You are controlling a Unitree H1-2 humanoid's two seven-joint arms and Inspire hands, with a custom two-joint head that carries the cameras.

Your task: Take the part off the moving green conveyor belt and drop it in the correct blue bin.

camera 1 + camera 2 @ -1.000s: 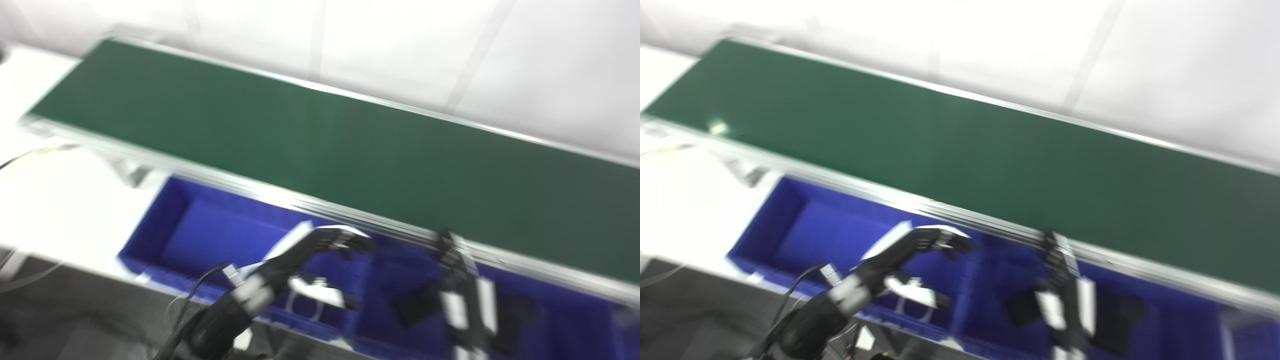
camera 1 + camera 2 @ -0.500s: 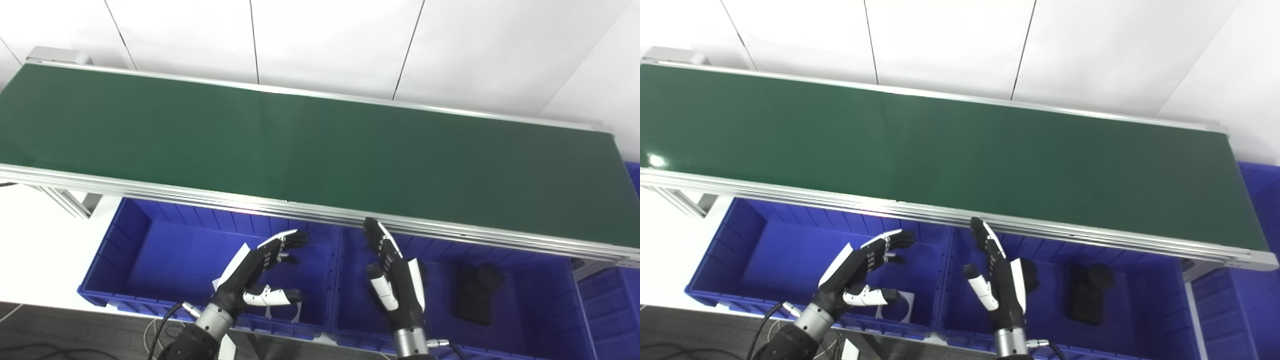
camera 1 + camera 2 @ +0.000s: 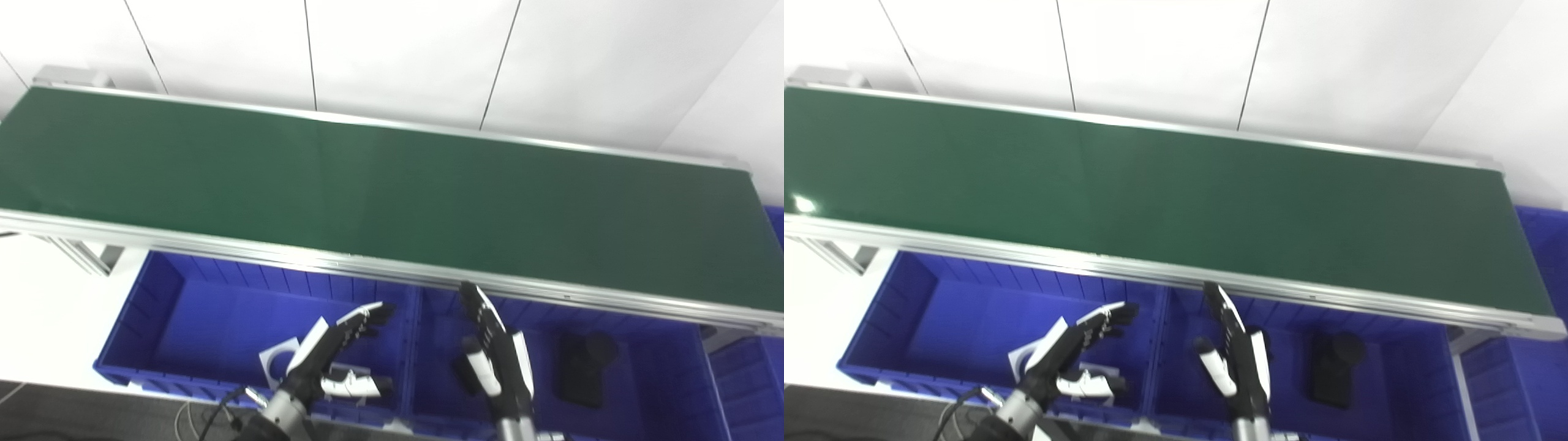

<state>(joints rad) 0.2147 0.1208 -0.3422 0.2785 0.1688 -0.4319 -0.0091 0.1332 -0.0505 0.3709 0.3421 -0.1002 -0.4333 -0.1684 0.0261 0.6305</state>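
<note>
The green conveyor belt (image 3: 380,190) runs across the picture and carries no part that I can see. Below its near rail stand two blue bins. My left hand (image 3: 334,358) is open and empty above the left bin (image 3: 184,306), where a white ring-shaped part (image 3: 278,361) lies partly hidden behind it. My right hand (image 3: 496,358) is open and empty, fingers pointing up toward the rail, above the right bin (image 3: 667,373). A black part (image 3: 582,367) lies in the right bin, to the right of that hand.
The belt's aluminium rail (image 3: 392,272) overhangs the far edges of the bins. A third blue bin (image 3: 750,380) shows at the far right. A white wall (image 3: 398,55) rises behind the belt. The white table top (image 3: 43,294) shows at the left.
The camera has shifted and the picture has steadied after the blur one second ago. Both hands sit lower in the picture than half a second ago, still open and empty.
</note>
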